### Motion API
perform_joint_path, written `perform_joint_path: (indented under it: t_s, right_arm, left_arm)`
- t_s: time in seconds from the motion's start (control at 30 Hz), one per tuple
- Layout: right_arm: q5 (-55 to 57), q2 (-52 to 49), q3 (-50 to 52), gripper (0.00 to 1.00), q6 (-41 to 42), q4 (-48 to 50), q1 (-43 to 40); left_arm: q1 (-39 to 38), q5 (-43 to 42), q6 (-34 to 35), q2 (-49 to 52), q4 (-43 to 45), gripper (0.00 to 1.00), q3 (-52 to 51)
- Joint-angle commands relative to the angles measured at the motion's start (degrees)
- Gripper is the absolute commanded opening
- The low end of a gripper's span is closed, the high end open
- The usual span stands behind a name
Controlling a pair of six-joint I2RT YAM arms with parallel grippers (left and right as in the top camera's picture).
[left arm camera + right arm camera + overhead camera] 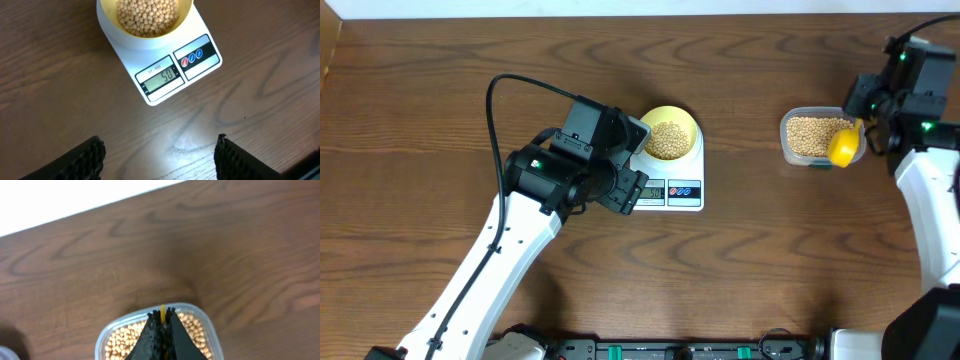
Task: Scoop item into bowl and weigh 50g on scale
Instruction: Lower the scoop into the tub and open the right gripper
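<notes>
The pale-yellow bowl (669,137) holds tan beans (147,16) and sits on the white scale (670,186). In the left wrist view the scale (170,75) shows 50 on its display. My left gripper (160,155) is open and empty, just left of the scale above the table. My right gripper (162,317) is shut on the handle of the bright yellow scoop (842,146), whose head hangs over the clear tub (798,138) of beans (120,340) at the right.
A black cable (510,85) loops over the left arm. The table's far edge (75,215) lies well behind the tub.
</notes>
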State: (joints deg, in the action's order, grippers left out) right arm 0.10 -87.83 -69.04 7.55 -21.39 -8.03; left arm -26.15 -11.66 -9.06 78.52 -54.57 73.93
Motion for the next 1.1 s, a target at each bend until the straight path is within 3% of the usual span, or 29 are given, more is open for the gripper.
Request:
perform_joint_path:
  t_s: [0.0,0.37,0.73,1.07]
  right_arm:
    - [-5.4,-0.7,3.8,0.01,-4.4,3.3,-0.1]
    - [-9.7,-1.0,12.5,0.01,-8.6,20.3,-0.1]
    - [-12.3,-6.4,13.7,0.01,-16.3,29.7,1.6]
    - [-12.7,-11.0,13.7,0.01,-16.4,37.3,3.7]
  left_arm:
    - [-0.1,0.4,-0.5,-1.1,0.0,0.73,-0.1]
    - [-0.1,0.4,-0.5,-1.1,0.0,0.73,-0.1]
    - [-0.1,0.4,-0.5,-1.1,0.0,0.73,-0.1]
    - [-0.1,0.4,-0.5,-1.1,0.0,0.73,-0.1]
